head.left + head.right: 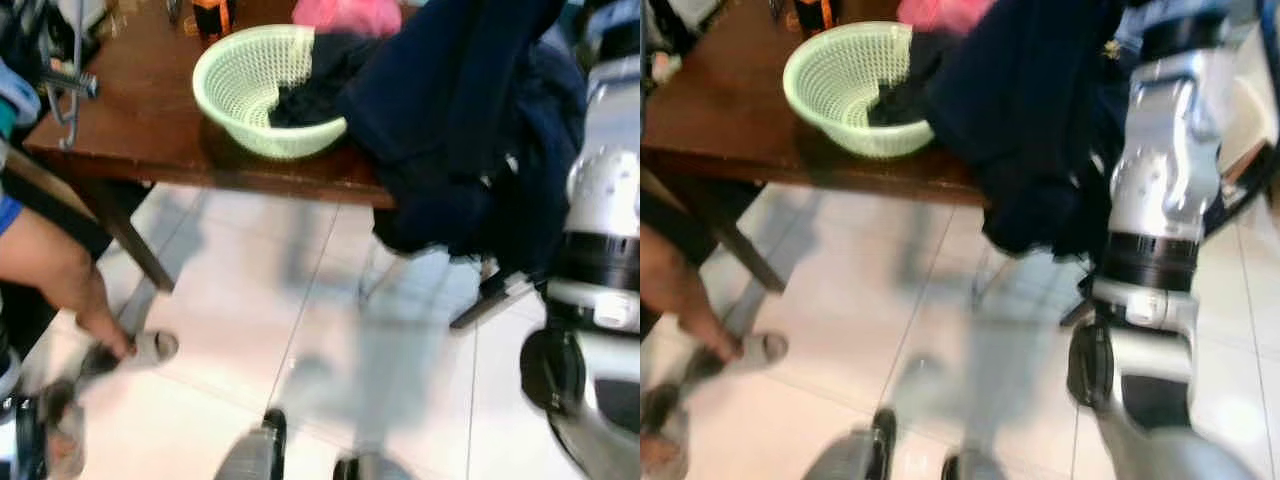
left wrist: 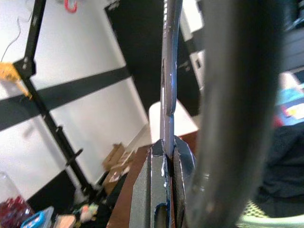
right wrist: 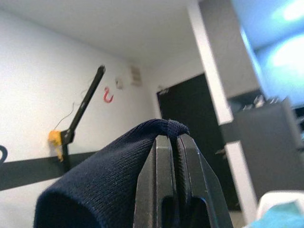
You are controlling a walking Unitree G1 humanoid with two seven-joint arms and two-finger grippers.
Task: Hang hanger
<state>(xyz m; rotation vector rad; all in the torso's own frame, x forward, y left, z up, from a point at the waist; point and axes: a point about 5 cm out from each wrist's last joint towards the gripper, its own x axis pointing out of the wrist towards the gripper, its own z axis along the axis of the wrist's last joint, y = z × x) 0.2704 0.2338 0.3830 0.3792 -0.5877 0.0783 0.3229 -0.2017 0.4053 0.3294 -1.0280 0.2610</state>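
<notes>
The left gripper [image 2: 164,164] pinches a thin grey hanger [image 2: 168,71] edge; a black rack [image 2: 42,114] stands against the white wall [image 2: 76,57].

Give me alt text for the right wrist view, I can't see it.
The right tool, fingers closed, pinches a fold of dark navy knit garment that drapes away below it. Behind are a white wall with a red hook, a slanted black pole and a dark doorway.

No text, label, brand or number can be read anywhere. The small packages [image 2: 40,219] low in the left wrist view carry coloured print, but it is too blurred to make out.
</notes>
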